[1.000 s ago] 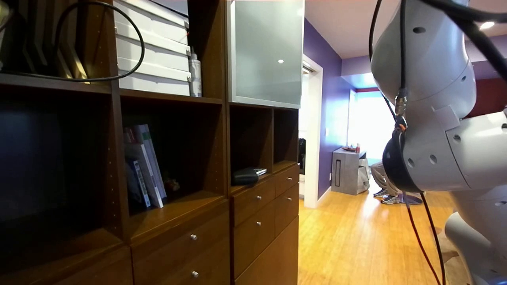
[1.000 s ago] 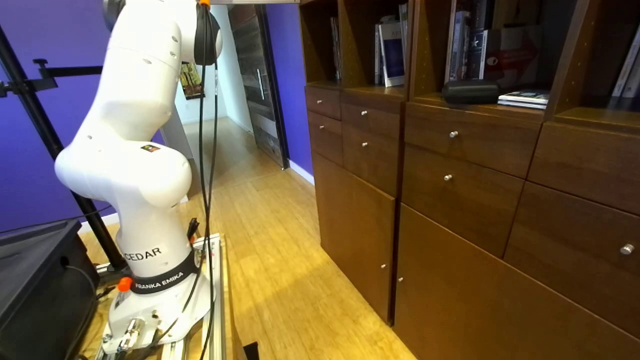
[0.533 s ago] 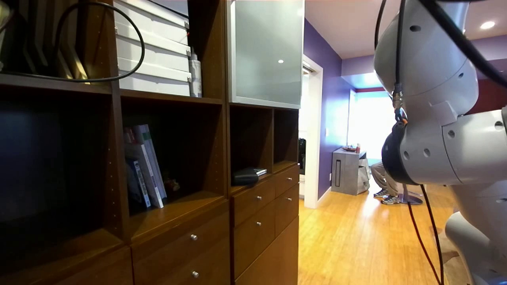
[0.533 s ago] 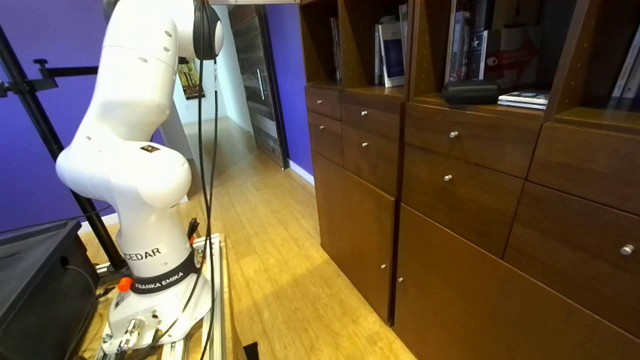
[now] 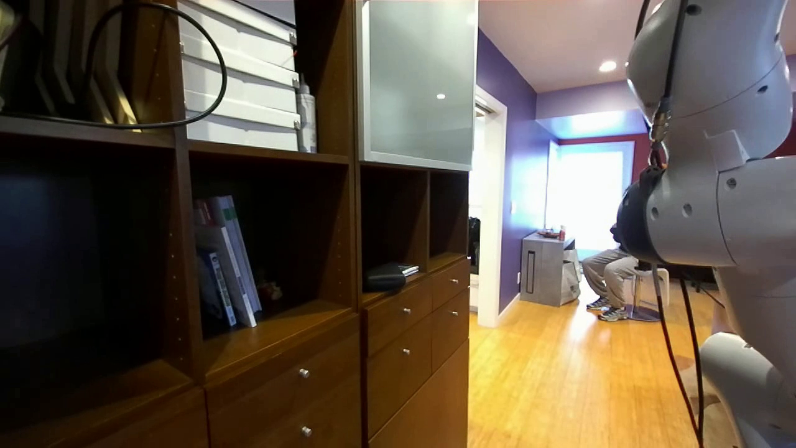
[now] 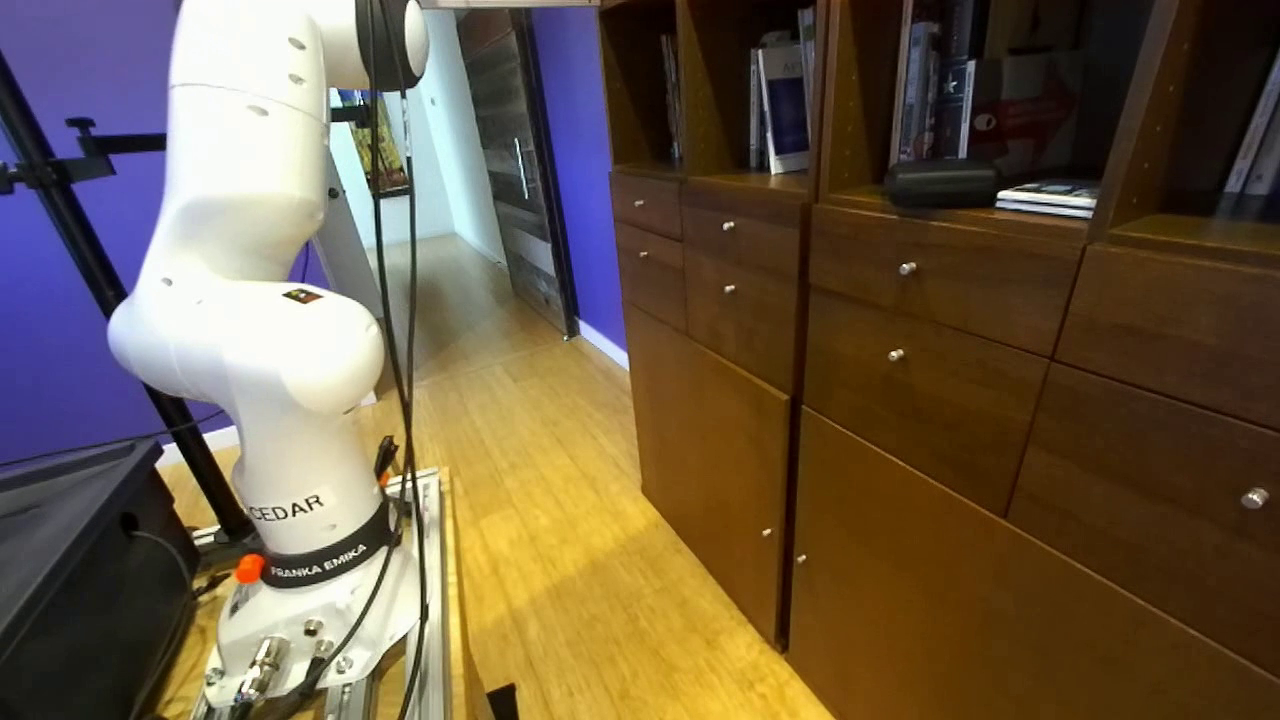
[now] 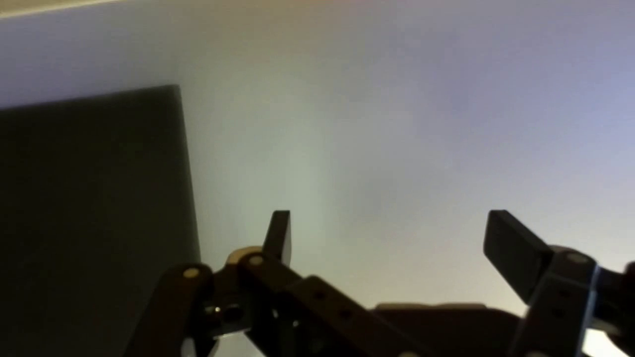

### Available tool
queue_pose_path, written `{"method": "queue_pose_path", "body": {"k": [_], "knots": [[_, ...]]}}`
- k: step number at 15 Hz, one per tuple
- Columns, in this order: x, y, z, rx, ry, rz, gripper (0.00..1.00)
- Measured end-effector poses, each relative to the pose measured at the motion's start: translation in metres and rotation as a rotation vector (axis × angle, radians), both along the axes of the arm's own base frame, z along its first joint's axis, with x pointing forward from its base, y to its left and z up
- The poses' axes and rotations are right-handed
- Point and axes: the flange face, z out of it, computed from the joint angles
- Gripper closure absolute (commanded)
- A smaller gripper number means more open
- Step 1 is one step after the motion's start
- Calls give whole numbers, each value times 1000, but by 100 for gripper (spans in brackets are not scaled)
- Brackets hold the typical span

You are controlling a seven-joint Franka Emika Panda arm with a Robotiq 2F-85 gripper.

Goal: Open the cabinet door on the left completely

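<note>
Purple walls (image 6: 580,170) and a pale wooden floor (image 6: 540,560) make up the room; deep in an exterior view, a seated person's legs (image 5: 600,277) show beside a grey unit (image 5: 538,274), with a glaring window (image 5: 591,186) behind. The cabinet (image 6: 930,560) is dark brown wood, with open cubbies above rows of knobbed drawers, and it faces the white robot arm (image 6: 265,240) across a strip of floor.

The cabinet door (image 5: 420,87) is high on the cabinet, at the end farther from that camera — a frosted, grey-green panel in a thin silver frame, its lower edge running above two cubbies. To its left in the same view, stacked white boxes (image 5: 242,81) stand next to a bottle (image 5: 306,118), and books (image 5: 227,267) lean in the cubby below. A black case (image 6: 940,185) lies just beside some thin magazines (image 6: 1048,196).

In both exterior views the arm runs out past the top edge. In the wrist view the end effector (image 7: 388,223) is spread wide, its dark fingers (image 7: 518,253) well apart before a pale, blurred surface (image 7: 377,148); a dark, straight-edged patch (image 7: 94,198) sits at the left. Whether that surface is the cabinet door — or whether the fingers touch it — cannot be told.
</note>
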Motion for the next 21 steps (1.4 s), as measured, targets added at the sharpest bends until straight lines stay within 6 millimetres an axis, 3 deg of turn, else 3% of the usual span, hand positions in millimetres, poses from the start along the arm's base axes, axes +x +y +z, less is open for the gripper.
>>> {"method": "queue_pose_path", "body": {"k": [5, 9, 13, 21], "knots": [[-26, -17, 15, -113, 137, -166, 0], [-30, -23, 15, -185, 286, -276, 0], [-22, -14, 5, -224, 423, -334, 0], [-12, 10, -19, -259, 468, -275, 0]]}}
